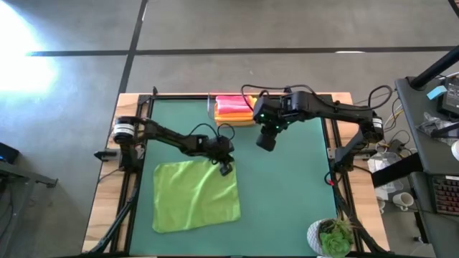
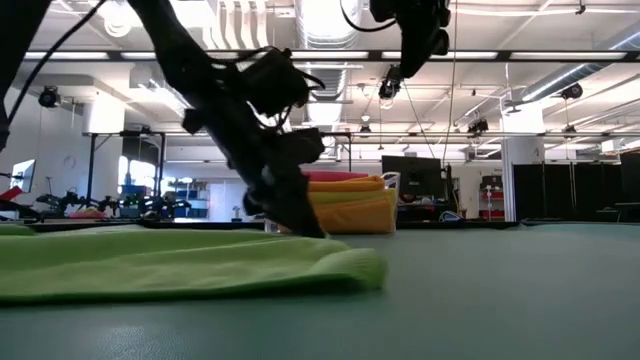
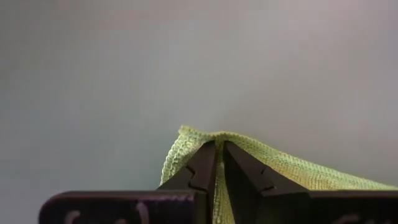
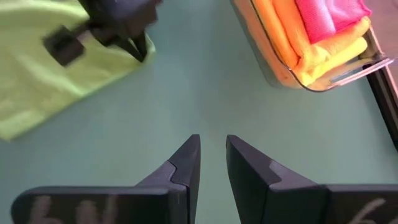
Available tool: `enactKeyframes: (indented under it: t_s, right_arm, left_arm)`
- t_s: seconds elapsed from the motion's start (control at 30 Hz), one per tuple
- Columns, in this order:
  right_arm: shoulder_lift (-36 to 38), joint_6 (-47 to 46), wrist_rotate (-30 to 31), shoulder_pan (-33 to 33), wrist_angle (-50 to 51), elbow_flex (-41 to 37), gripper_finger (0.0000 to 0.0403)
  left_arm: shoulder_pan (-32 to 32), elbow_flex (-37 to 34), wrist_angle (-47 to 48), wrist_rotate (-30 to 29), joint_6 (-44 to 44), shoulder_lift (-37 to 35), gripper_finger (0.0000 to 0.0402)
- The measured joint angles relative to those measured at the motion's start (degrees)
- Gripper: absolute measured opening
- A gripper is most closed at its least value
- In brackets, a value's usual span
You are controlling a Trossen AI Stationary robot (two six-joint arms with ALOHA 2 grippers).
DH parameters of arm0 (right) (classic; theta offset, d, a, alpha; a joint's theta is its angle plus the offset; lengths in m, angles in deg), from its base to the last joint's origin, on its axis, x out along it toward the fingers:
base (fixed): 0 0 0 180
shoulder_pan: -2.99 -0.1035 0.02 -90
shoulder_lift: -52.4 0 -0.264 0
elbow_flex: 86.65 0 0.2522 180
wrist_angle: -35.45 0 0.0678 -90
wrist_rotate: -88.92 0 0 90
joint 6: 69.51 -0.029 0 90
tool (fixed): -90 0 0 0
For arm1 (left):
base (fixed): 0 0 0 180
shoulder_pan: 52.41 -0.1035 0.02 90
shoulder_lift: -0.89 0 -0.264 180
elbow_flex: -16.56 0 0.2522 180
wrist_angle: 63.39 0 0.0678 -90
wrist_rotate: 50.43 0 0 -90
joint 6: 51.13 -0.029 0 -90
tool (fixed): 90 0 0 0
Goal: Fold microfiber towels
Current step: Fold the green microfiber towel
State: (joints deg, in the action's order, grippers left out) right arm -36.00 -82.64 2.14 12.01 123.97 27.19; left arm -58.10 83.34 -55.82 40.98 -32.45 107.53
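With the lime green towel (image 1: pixel 195 195) lying flat at the mat's (image 1: pixel 287 186) front left, we are pinching its far right corner in the left gripper (image 1: pixel 224 167), fingers closed on cloth, and should lift gently; the right gripper (image 1: pixel 266 140) is hovering slightly parted, empty, beside the bin (image 1: pixel 231 109).

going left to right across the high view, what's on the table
lime green towel → left hand, pinching that towel's far right corner → right hand, raised over bare mat → potted plant at the near right corner. The bin of folded towels sits at the far edge, overlapping the hands' span.
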Motion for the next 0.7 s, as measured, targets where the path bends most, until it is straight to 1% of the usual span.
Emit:
enactKeyframes:
  t_s: [0.17,0.3,0.43,0.5,0.53,0.63,0.7]
  right_arm:
    - [1.8,-0.7,1.9,0.0,0.0,0.0,0.0068]
    - [3.1,-1.9,2.1,0.0,0.4,0.0,0.0068]
    - [4.7,-1.9,2.9,0.0,0.9,0.0,0.0068]
    - [5.4,-1.9,3.0,0.0,1.2,0.0,0.0068]
    - [5.8,-1.9,3.1,0.0,1.3,0.0,0.0068]
    - [6.5,-1.9,3.8,0.0,1.6,0.0,0.0068]
    - [6.8,-1.9,4.5,-0.1,1.7,0.0,0.0068]
  left_arm:
    - [-1.3,4.4,-7.1,-0.5,0.0,4.7,0.0019]
    - [-2.1,9.0,-7.3,0.0,0.0,7.8,0.0019]
    - [-2.8,12.9,-6.0,4.0,-0.7,7.5,0.0019]
    - [-3.1,14.7,-2.3,6.9,-3.9,6.2,0.0019]
    - [-3.1,15.8,0.3,7.4,-5.7,5.2,0.0019]
    - [-3.0,18.6,10.3,7.7,-10.5,1.9,0.0019]
    - [-2.9,20.1,16.8,5.8,-12.7,-0.3,0.0019]
